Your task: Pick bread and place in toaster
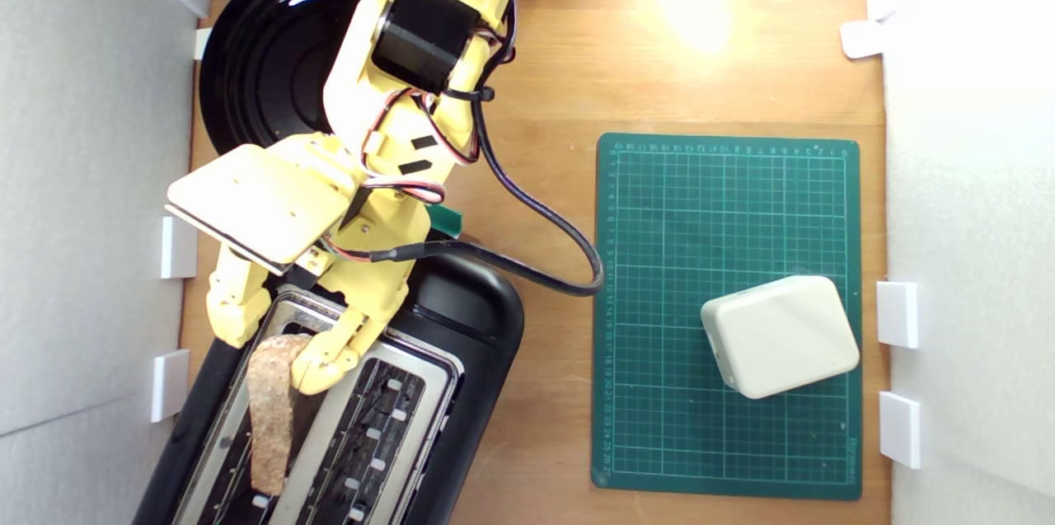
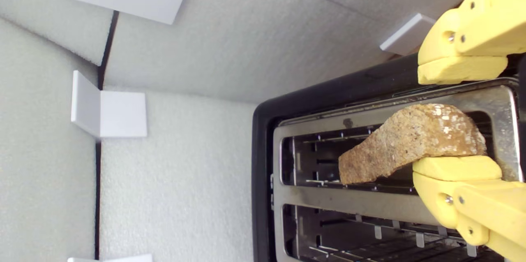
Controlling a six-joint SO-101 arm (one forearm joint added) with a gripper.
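The bread [image 1: 268,418] stands on edge, crust up, in the toaster's slot nearer the exterior view's left. The toaster [image 1: 482,315] is black with a silver top plate [image 2: 370,200] and sits at the bottom left of the exterior view. My yellow gripper [image 1: 276,353] hovers over that slot, open, straddling the end of the slice. In the wrist view the bread [image 2: 411,138] leans against one finger [image 2: 456,167]. The other finger [image 2: 460,68] stands apart from it with a clear gap. The second slot is empty.
A glossy black plate [image 1: 264,55] lies behind the arm. A green cutting mat [image 1: 725,220] on the exterior view's right carries a cream-white box [image 1: 779,335]. White foam walls [image 2: 164,171] with clips stand close beside the toaster. A black cable [image 1: 544,220] loops over the wooden table.
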